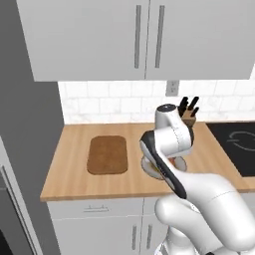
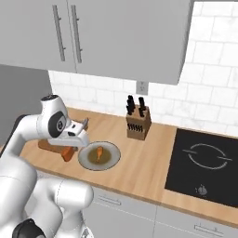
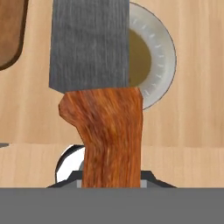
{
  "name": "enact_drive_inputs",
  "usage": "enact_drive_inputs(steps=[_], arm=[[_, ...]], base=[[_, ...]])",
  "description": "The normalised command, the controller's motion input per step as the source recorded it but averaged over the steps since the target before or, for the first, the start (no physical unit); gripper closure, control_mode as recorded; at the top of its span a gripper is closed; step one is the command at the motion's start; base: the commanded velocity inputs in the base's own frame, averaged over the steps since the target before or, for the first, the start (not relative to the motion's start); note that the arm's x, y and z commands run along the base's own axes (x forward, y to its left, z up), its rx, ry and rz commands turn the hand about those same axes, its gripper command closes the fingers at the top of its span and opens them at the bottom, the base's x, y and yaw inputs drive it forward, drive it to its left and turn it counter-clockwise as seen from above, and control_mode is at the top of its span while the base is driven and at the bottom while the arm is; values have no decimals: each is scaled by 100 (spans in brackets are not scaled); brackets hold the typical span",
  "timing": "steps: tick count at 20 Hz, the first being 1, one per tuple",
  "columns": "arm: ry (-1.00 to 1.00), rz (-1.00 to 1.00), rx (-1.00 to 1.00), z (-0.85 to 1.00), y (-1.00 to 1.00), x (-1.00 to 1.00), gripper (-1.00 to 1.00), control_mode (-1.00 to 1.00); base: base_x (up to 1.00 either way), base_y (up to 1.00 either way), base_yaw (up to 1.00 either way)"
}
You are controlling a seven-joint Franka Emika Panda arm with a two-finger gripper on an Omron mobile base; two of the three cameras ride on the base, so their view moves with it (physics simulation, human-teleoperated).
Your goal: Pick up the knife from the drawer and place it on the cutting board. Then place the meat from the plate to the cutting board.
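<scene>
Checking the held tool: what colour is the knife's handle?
Orange-red knife handle, clearest in the hand view.

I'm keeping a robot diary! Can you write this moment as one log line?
gripper: shut on orange-red-handled knife | over wooden counter | brown cutting board: bare | orange meat: on grey plate

- Light is even, soft and bright in all three views, with no visible lamp or source.
- Shadows are faint; the counter [image 1: 134,184] carries no hard cast shadows.
- No glare, even on the glossy white arm.
- Rendering is low in detail, with soft edges.
- Ahead of the end effector [image 3: 111,175], the knife [image 3: 98,87] looks coarse and smeared.
</scene>
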Motion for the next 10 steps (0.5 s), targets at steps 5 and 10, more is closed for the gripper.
enact_drive_inputs(steps=[5, 10], arm=[[0, 0, 0, 0, 0, 0, 100, 100], [0, -3, 0, 0, 10, 5, 100, -100]], base=[[23, 39, -35], [17, 37, -21]])
